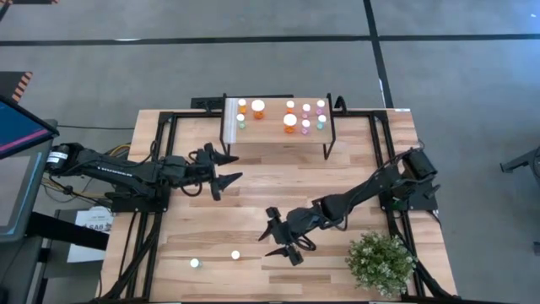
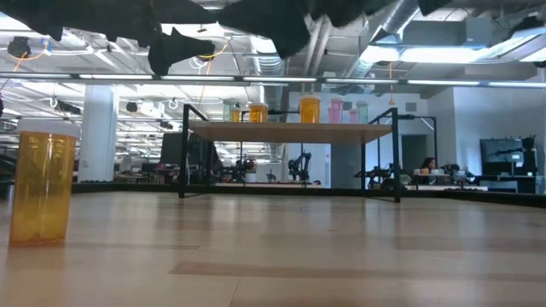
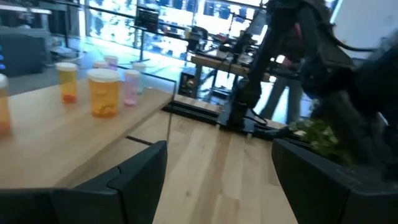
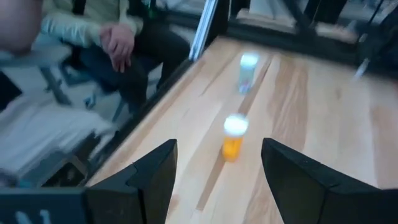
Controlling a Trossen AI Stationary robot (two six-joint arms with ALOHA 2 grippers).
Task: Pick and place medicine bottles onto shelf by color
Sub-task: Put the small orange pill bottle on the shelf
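Looks like a robotics lab in a large open industrial hall. Shows exposed ducts and strip lights under a high ceiling at the top of the low view, more robot arms on benches mid-frame, monitors at right, polished concrete floor around the table.

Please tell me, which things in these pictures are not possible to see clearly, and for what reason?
- Medicine bottles on the shelf, high view: too small to count each color surely.
- Teal bottle on the table, right wrist view: blurred.
- Orange bottle, low view: its cap cannot be made out.
- Plant, left wrist view: partly hidden behind the right arm.
- Person, right wrist view: the head is cut off by the picture edge.
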